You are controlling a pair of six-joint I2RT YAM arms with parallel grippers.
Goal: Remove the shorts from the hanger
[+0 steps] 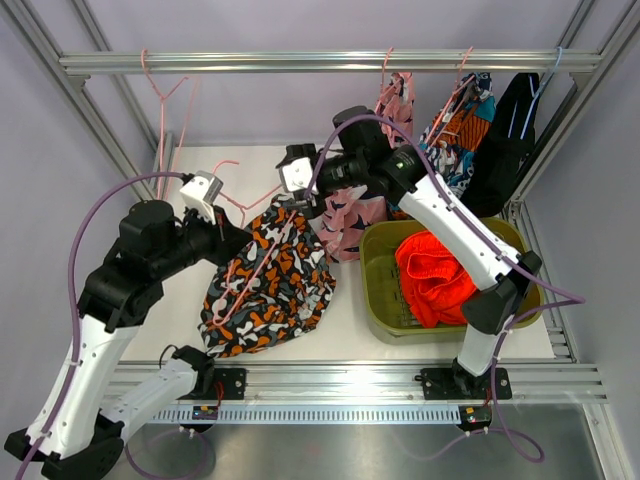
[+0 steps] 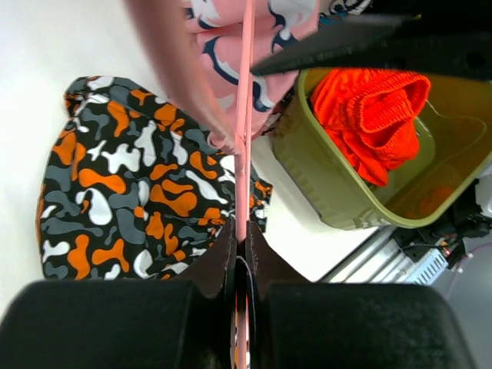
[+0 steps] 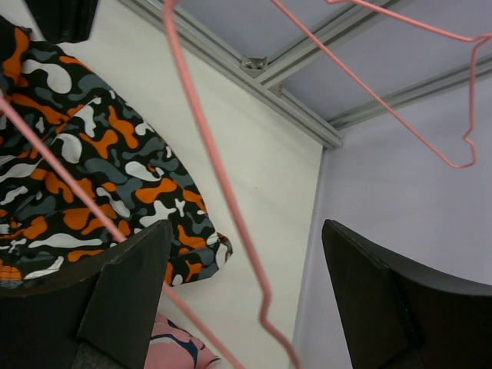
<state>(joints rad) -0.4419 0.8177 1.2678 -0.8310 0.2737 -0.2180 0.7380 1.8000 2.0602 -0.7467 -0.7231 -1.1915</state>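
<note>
The orange-black-white camouflage shorts point(image 1: 270, 290) lie on the white table, with a pink wire hanger point(image 1: 247, 272) running across them. I cannot tell whether the wire is threaded through them. My left gripper point(image 1: 230, 243) is shut on this hanger's wire point(image 2: 243, 154) above the shorts point(image 2: 115, 192). My right gripper point(image 1: 300, 192) is open high above the shorts' far edge. The hanger wire point(image 3: 219, 177) passes between its spread fingers point(image 3: 123, 284) without touching them. Plain orange shorts point(image 1: 432, 275) lie in the green bin point(image 1: 378, 290). Pink printed point(image 1: 397, 98), teal-orange-navy point(image 1: 462, 125) and black shorts point(image 1: 505, 140) hang from the rail.
More pink printed fabric point(image 1: 350, 222) lies between the camouflage shorts and the bin. An empty pink hanger point(image 1: 165, 90) hangs at the rail's left end and shows in the right wrist view point(image 3: 415, 115). Aluminium frame posts stand on both sides.
</note>
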